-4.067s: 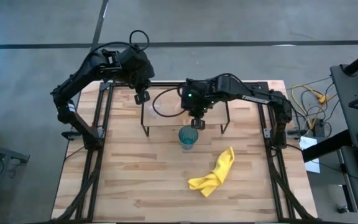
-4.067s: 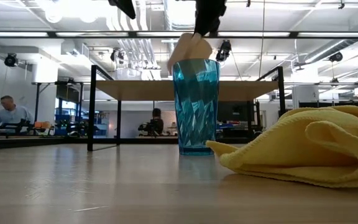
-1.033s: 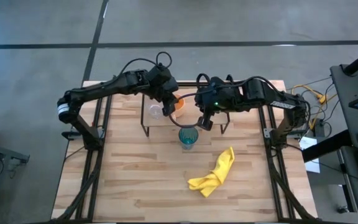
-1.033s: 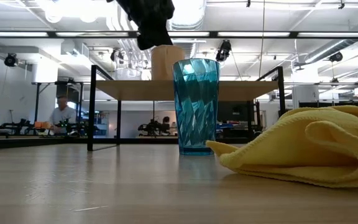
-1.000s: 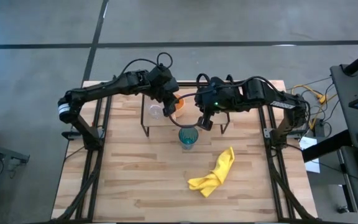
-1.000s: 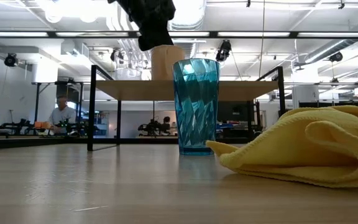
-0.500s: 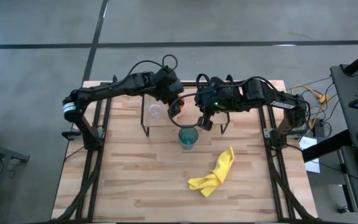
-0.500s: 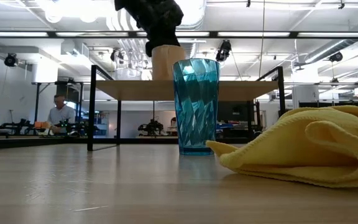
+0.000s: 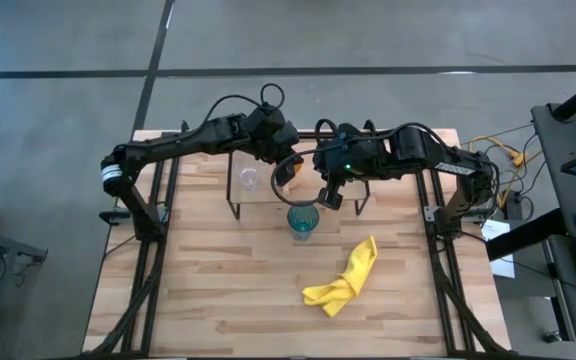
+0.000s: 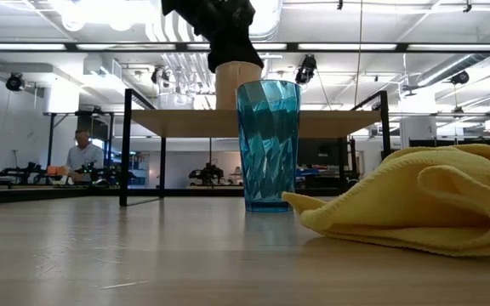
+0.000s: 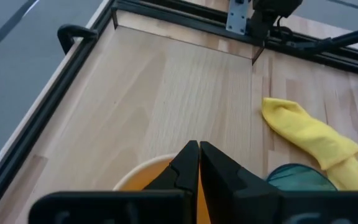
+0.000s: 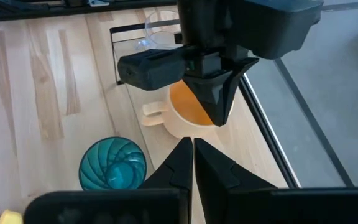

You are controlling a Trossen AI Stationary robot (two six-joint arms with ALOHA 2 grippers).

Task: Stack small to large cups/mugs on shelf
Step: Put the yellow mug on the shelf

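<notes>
The orange mug [image 12: 188, 109] stands upright on the light-wood shelf [image 9: 348, 172], with my left gripper [image 9: 286, 172] right above it, shut and empty. In the low view the mug [image 10: 238, 85] shows behind the teal tumbler [image 10: 268, 144]. The tumbler [image 9: 303, 220] stands on its base on the table, just in front of the shelf. The small clear glass [image 9: 250, 178] stands on the shelf's left part. My right gripper [image 9: 330, 196] hovers shut over the shelf's front edge, beside the tumbler, touching nothing. My left gripper comes from above, pointing down, and is shut on nothing, its fingertips at the mug's opening. Orange wall shows behind the two fingers [image 11: 188, 163]. The mug is upright, its base level with the shelf board.
A crumpled yellow cloth [image 9: 346, 278] lies on the table toward the near right. The shelf's thin black legs [image 10: 127, 144] stand on the tabletop [image 9: 208, 290]. Black frame rails run along both table sides. A person sits in the room far behind.
My left gripper has moved a short way toward the table's right along the shelf and has shut. The orange mug, tilted at the right gripper before, now stands upright on the shelf. The right arm has risen.
</notes>
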